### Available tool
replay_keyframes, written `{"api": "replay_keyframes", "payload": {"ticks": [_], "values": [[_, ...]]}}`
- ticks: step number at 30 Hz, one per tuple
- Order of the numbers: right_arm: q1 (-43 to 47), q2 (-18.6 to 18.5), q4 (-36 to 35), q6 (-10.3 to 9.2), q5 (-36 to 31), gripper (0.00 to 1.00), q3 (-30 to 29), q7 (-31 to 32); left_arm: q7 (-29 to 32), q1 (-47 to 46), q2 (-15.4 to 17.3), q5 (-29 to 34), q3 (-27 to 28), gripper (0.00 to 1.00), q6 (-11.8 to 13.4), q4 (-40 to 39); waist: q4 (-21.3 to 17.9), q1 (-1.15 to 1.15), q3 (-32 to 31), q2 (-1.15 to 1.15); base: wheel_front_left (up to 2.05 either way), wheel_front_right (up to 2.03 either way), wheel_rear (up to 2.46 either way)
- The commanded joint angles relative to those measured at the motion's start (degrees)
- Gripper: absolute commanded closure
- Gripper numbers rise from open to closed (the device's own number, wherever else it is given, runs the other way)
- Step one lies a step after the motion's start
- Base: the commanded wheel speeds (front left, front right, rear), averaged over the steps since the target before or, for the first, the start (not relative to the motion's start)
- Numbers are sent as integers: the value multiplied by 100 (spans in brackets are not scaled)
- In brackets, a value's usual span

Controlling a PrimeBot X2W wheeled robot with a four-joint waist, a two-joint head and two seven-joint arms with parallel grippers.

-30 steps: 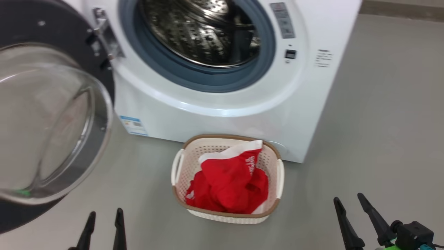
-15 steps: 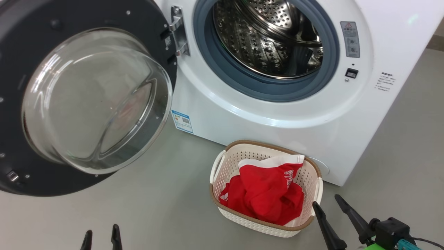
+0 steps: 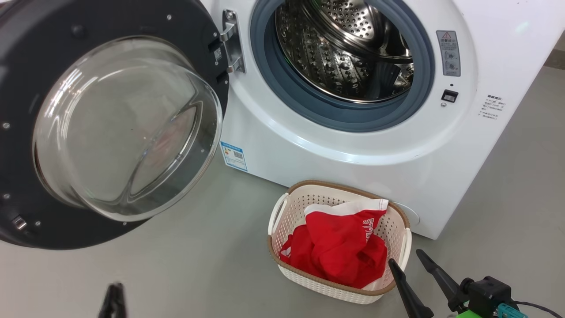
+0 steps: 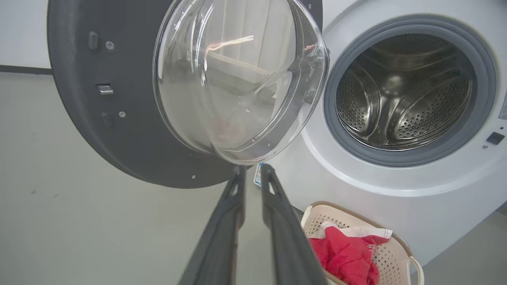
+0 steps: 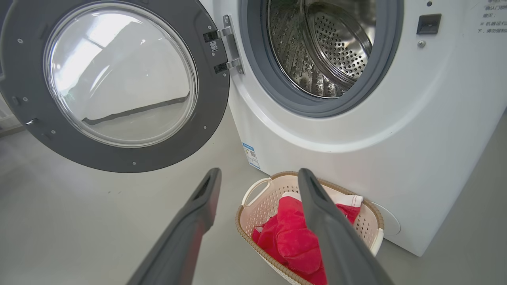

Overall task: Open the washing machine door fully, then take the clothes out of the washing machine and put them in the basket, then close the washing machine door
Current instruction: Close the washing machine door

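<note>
**Both pincers empty, red clothes in the basket, door swung wide**

The left pincer (image 4: pixel 252 169) has its 2 dark fingers close together, only a slim gap between the tips. It grips nothing and touches nothing. In its wrist view the tips point up at the lower edge of the door's glass bowl (image 4: pixel 237 79). The right pincer (image 3: pixel 404 257) stands with its fingers spread wide, also empty. It sits low near the basket's right corner, and whether its left finger touches the rim cannot be told.

The washing machine door (image 3: pixel 26 110) hangs out to the left on its metal hinge (image 3: pixel 231 42). Its wide black rim faces the robot and the clear bowl bulges toward the camera. The washing machine (image 3: pixel 309 145) is a white box. Its grey-blue gasket (image 3: pixel 309 108) rings the perforated steel drum (image 3: pixel 348 48).

The basket (image 3: pixel 289 218) stands on the grey floor (image 3: pixel 176 265) just before the machine's front, below the drum's mouth. It is cream-white with a brown rim. The clothes (image 3: pixel 340 247) lie bunched inside it - bright red fabric with a white band and white lettering along the top.
</note>
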Motion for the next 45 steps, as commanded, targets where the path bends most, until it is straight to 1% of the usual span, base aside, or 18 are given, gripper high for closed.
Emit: {"api": "replay_keyframes", "payload": {"ticks": [1, 3, 6, 9, 12, 14, 19, 21, 24, 28, 30, 32, 36, 38, 41, 45], "values": [[-127, -29, -133, 36, 27, 0, 68, -37, -29, -327, 42, -47, 310, 100, -98, -253, -19, 0, -14, 0, 0, 0, 0], [-73, 22, -156, 36, 18, 0, -4, -37, -29, -509, 42, -11, 557, 100, -229, -441, -42, 0, -38, 0, 0, 0, 0], [29, 121, -205, 36, -7, 0, -168, -37, -29, -901, 77, 303, 1070, 100, -488, -832, -65, 0, -75, 0, 0, 0, 0], [123, 199, -254, 36, -52, 0, -283, -37, -29, -1506, 368, 516, 1582, 100, -709, -1182, -73, 0, -66, 0, 0, 0, 0], [181, 253, -296, 36, -90, 0, -389, -37, -29, -2254, 810, 520, 2017, 100, -852, -1313, -74, 0, -36, 0, 0, 0, 0], [206, 292, -330, 36, -118, 0, -476, -37, -29, -2771, 1179, 453, 2232, 100, -913, -1196, -79, 0, -6, 0, 0, 0, 0], [134, 328, -419, 36, -192, 0, -601, -37, -29, -3871, 1959, -73, 2685, 100, -967, -580, -202, 0, 217, 0, 0, 0, 0], [97, 322, -437, 36, -218, 0, -623, -37, -29, -4245, 2254, -330, 2756, 100, -970, -128, -238, 0, 317, 0, 0, 0, 0], [40, 316, -451, 36, -245, 0, -670, -37, -21, -4658, 2674, -863, 2629, 100, -972, 860, -280, 0, 453, 0, 0, 0, 0], [-26, 296, -468, 36, -266, 0, -716, -37, 545, -5205, 3070, -1807, 2417, 100, -973, 2285, -297, 0, 589, 0, 0, 0, 0], [-80, 281, -483, 36, -280, 0, -716, -37, 1069, -5449, 3215, -2294, 2326, 100, -973, 2899, -316, 0, 672, 0, 0, 0, 0], [-144, 264, -492, 36, -290, 0, -727, -37, 1408, -5630, 3389, -2582, 2314, 100, -973, 3460, -336, 0, 740, 0, 0, 0, 0], [-218, 247, -506, 36, -311, 0, -725, -37, 2379, -5888, 3608, -3153, 2268, 100, -974, 4374, -382, 0, 843, 0, 0, 0, 0], [-228, 247, -515, 36, -319, 0, -742, -37, 2829, -5944, 3679, -3330, 2194, 100, -974, 4660, -386, 0, 887, 0, 0, 0, 0], [-224, 255, -515, 36, -328, 0, -753, -37, 3230, -5967, 3737, -3505, 2118, 100, -974, 4940, -393, 0, 927, 0, 0, 0, 0], [-220, 281, -503, 36, -343, 0, -724, -37, 3773, -5841, 3745, -3670, 1873, 100, -974, 4995, -409, 0, 937, 0, 0, 0, 0]]}}
